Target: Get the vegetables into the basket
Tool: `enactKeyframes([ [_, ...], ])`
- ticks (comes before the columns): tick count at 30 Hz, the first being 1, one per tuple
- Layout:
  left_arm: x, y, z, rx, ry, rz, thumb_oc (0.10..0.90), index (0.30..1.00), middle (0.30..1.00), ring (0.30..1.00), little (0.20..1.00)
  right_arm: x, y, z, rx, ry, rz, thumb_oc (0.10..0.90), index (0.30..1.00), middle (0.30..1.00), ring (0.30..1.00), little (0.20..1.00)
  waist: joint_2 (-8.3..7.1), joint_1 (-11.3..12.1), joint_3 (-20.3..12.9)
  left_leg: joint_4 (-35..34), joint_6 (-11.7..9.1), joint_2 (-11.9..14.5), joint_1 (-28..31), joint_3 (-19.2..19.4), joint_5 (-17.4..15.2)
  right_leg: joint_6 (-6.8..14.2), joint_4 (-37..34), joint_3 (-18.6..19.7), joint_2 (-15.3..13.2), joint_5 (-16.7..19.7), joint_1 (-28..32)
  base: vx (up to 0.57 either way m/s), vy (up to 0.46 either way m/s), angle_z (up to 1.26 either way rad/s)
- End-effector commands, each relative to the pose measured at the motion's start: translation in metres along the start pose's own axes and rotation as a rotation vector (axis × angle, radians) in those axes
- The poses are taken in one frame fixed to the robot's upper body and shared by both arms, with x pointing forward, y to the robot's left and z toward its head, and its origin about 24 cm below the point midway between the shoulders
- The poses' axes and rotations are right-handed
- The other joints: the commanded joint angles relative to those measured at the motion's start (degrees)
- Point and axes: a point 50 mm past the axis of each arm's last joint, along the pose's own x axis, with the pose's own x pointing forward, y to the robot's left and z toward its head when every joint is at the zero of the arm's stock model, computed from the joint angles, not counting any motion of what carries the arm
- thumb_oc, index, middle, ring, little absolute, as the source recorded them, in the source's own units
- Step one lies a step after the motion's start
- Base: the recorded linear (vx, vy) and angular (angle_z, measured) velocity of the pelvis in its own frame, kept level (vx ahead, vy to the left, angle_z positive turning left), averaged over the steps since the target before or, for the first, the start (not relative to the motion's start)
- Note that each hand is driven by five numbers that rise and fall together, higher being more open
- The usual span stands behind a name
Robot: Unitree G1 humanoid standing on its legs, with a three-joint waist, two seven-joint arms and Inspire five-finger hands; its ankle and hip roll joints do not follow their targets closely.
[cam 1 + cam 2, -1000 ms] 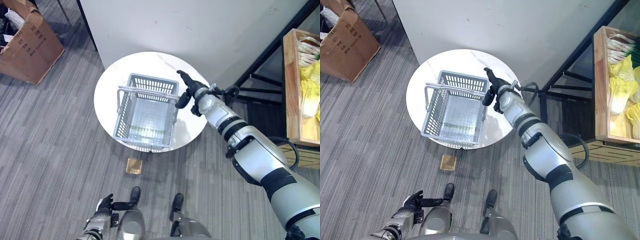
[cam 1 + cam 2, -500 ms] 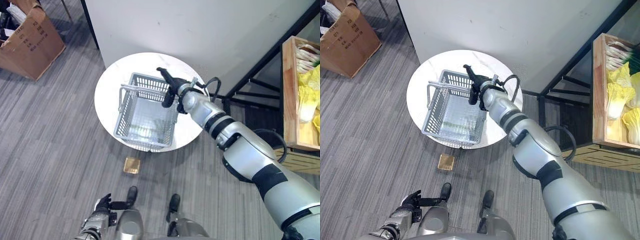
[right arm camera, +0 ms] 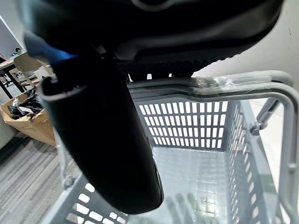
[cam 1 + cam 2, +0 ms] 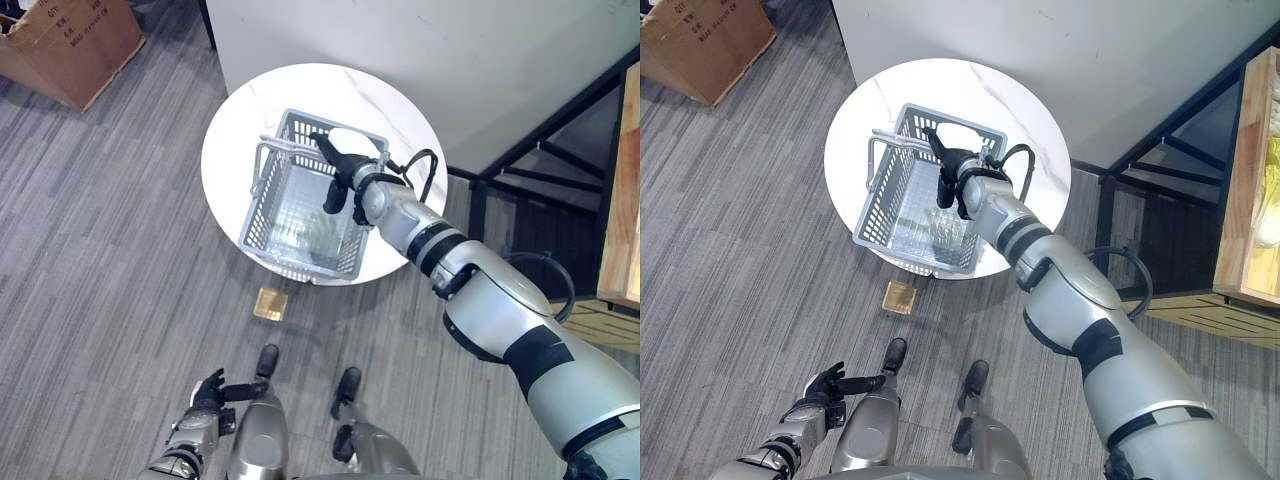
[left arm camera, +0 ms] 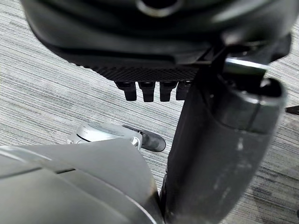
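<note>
A grey plastic basket sits empty on a round white worktop. The right hand hovers over it, fingers straight. It looks light and stiff; its handle seems the best hold. The left hand hangs relaxed beside the thigh.

Basket sits on the round tabletop, its mouth open upward; the handle crosses the far end. Right hand hangs over the basket's right rim, fingers straight, partly blocking that side. White wall stands close behind the tabletop. Dark frame and wooden crate crowd the right. Cardboard box far left. Small tan block on the carpet in front. Left hand low, well apart.
</note>
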Motion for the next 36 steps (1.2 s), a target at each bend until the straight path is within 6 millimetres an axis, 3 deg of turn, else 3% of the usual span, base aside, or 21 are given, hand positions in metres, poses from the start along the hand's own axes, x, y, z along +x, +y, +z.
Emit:
enactKeyframes([
  [1,-0.008,0.016,-0.047,0.111,0.158,0.063,0.9,1.0,1.0,1.0,1.0,0.002,-0.073,0.019,-0.127,-0.061,-0.209,0.4,0.3,0.3,0.3,0.3,-1.3,0.22,2.68,2.72,1.75,-3.09,0.16,3.42,-2.94,5.35,0.27,7.31,-2.33,-4.47,8.24,0.0,0.0,0.0],
  [9,-0.007,0.011,-0.043,0.1,0.147,0.05,0.9,1.0,1.0,1.0,1.0,0.001,-0.064,0.033,-0.088,-0.118,-0.189,0.4,0.3,0.3,0.3,0.3,-1.19,-0.7,1.98,3.64,2.08,-3.18,1.12,4.4,-4.3,5.36,0.61,9.15,-2.52,-4.79,8.84,0.02,0.021,-0.09],
  [16,-0.005,0.011,-0.035,0.101,0.132,0.048,0.9,1.0,1.0,1.0,1.0,-0.007,-0.075,0.05,0.004,-0.226,-0.248,0.4,0.3,0.3,0.3,0.3,-0.59,-2.49,0.99,3.17,2.39,-3.16,3.8,5.64,-4.84,5.25,1.65,10.18,-2.78,-5.46,9.64,0.01,0.014,-0.09],
  [20,-0.006,0.015,-0.041,0.118,0.162,0.05,0.9,1.0,1.0,1.0,1.0,-0.01,-0.074,0.047,0.01,-0.245,-0.254,0.4,0.3,0.3,0.3,0.3,-0.29,-3.43,-0.16,3.19,2.65,-2.75,6.08,6.91,-5.48,5.05,2.99,11.09,-2.76,-6.2,10.25,0.02,-0.018,-0.2],
  [26,-0.01,0.024,-0.059,0.14,0.233,0.064,0.9,1.0,1.0,1.0,1.0,-0.019,-0.069,0.036,0.035,-0.272,-0.232,0.4,0.3,0.3,0.3,0.3,0.61,-5.33,-2.17,2.25,2.79,-2.11,10.24,9.28,-5.84,4.74,4.48,12.78,-2.54,-6.97,11.37,0.03,-0.006,-0.28],
  [30,-0.015,0.025,-0.075,0.154,0.291,0.061,0.9,1.0,1.0,1.0,1.0,-0.029,-0.054,0.008,0.156,-0.255,-0.179,0.4,0.3,0.3,0.3,0.3,2.39,-8.14,-4.71,-0.84,2.5,-1.77,14.18,10.98,-4.56,4.55,4.91,13.59,-2.27,-7.28,12.36,0.01,-0.015,-0.19],
  [31,-0.016,0.022,-0.079,0.15,0.299,0.057,0.9,1.0,1.0,1.0,1.0,-0.032,-0.043,-0.006,0.264,-0.231,-0.159,0.4,0.3,0.3,0.3,0.3,2.86,-8.71,-5.06,-1.65,2.37,-1.67,14.76,11.38,-3.94,4.53,5.1,13.7,-2.24,-7.34,12.48,-0.01,-0.015,-0.21],
  [36,-0.018,0.014,-0.083,0.164,0.316,0.029,0.9,1.0,1.0,1.0,1.0,-0.053,-0.036,-0.033,0.189,-0.225,-0.13,0.4,0.3,0.3,0.3,0.3,4.63,-11.6,-6.7,-4.71,1.61,-1.31,16.78,11.72,-1.86,4.32,5.92,12.91,-2.02,-8.14,12.88,-0.03,-0.037,-0.06],
])
